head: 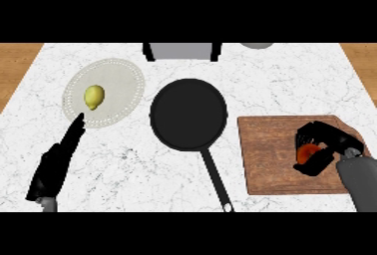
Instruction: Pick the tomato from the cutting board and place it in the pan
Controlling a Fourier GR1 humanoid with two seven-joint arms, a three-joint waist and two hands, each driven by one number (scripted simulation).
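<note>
Tomato [307,151] in the right robot hand [324,144], on the cutting board [269,154].
The robot hand's fingers curl round the tomato at the board's right side. Left of the board lies the black pan [188,113]; further left, a lemon [94,96] on a placemat [121,79]. The left robot hand [57,162] rests straight-fingered on the worktop [132,164].

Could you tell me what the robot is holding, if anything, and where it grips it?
The right hand is curled round the tomato's sides on the cutting board; the left hand holds nothing.
</note>
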